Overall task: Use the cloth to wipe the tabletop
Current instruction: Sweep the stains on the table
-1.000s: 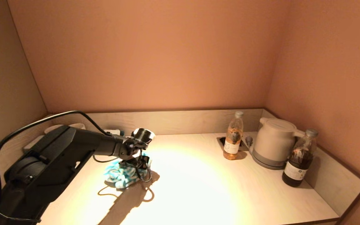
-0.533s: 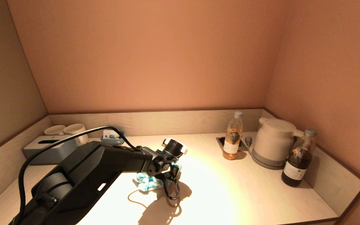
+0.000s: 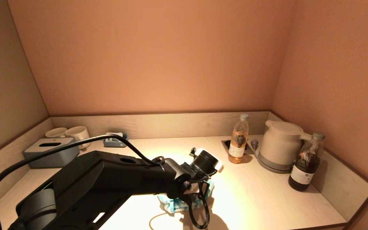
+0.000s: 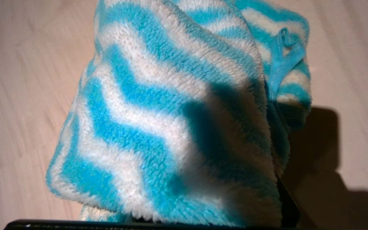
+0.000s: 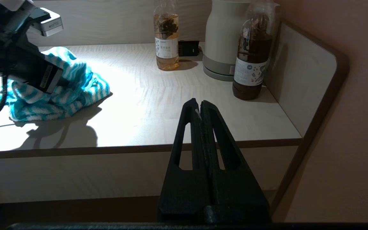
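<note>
A blue-and-white striped cloth (image 3: pixel 177 203) lies bunched on the pale wooden tabletop (image 3: pixel 267 198), near the front middle. My left gripper (image 3: pixel 200 191) presses down on the cloth and is shut on it. The cloth fills the left wrist view (image 4: pixel 158 111) and hides the fingers there. In the right wrist view the cloth (image 5: pixel 59 92) sits under the left gripper (image 5: pixel 57 80). My right gripper (image 5: pixel 200 103) is shut and empty, parked in front of and above the table's front edge, out of the head view.
At the back right stand an orange-drink bottle (image 3: pixel 238 139), a white kettle (image 3: pixel 279 145) and a dark bottle (image 3: pixel 305 163). A grey tissue box (image 3: pixel 51 152) and two cups (image 3: pixel 72 133) are at the back left. A raised rim runs along the back and sides.
My left arm has swept to the right and toward the front edge, dragging the cloth from the table's left part to its middle. The right gripper shows no change.
</note>
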Motion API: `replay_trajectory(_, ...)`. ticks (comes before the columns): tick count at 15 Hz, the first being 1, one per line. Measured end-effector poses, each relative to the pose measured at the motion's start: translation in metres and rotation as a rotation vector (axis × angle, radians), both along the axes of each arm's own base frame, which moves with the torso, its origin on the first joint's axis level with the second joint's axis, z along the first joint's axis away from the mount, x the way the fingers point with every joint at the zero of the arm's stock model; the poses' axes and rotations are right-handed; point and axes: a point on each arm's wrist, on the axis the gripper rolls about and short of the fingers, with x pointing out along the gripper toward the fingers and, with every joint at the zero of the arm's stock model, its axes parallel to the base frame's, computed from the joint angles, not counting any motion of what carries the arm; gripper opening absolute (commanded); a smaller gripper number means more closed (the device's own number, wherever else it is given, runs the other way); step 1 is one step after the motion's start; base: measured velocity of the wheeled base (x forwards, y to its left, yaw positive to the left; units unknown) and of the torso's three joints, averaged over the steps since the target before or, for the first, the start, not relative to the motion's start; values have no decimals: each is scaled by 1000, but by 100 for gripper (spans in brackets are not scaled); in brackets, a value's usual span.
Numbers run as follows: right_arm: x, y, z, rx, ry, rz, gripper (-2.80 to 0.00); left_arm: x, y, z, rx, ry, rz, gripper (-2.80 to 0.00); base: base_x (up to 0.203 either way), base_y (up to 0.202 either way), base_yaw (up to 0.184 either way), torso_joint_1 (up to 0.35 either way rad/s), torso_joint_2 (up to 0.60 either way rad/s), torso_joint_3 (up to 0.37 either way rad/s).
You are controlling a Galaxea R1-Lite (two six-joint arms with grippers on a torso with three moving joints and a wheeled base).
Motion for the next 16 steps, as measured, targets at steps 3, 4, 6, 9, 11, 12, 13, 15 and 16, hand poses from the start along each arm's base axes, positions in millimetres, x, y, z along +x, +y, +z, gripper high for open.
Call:
replay_trajectory(3, 0, 0, 0, 0, 0, 0, -280, -4, 18, -2, 65, -1, 55, -280, 0, 0, 0, 0, 0, 0)
replay_trajectory(4, 0, 0, 0, 0, 0, 0, -280, -2, 30, -8, 99, 14, 87, -280, 0, 0, 0, 0, 0, 0)
replay_trajectory(6, 0, 0, 0, 1, 0, -1, -280, 8, 61, -19, 144, 41, 162, -280, 0, 0, 0, 0, 0, 0)
replay_trajectory(9, 0, 0, 0, 1, 0, 0, -280, 33, 118, -11, 148, 34, 306, -280, 0, 0, 0, 0, 0, 0)
replay_trajectory(11, 0, 0, 0, 1, 0, -1, -280, 42, 156, 3, 153, 31, 386, -280, 0, 0, 0, 0, 0, 0)
replay_trajectory(12, 0, 0, 0, 1, 0, 0, -280, 46, 175, 11, 156, 27, 428, -280, 0, 0, 0, 0, 0, 0)
replay_trajectory(13, 0, 0, 0, 1, 0, 1, -280, 48, 191, 17, 161, 25, 459, -280, 0, 0, 0, 0, 0, 0)
replay_trajectory(15, 0, 0, 0, 1, 0, 0, -280, 56, 231, 38, 145, 6, 546, -280, 0, 0, 0, 0, 0, 0)
replay_trajectory(16, 0, 0, 0, 1, 0, 1, -280, 61, 259, 51, 134, -13, 611, -280, 0, 0, 0, 0, 0, 0)
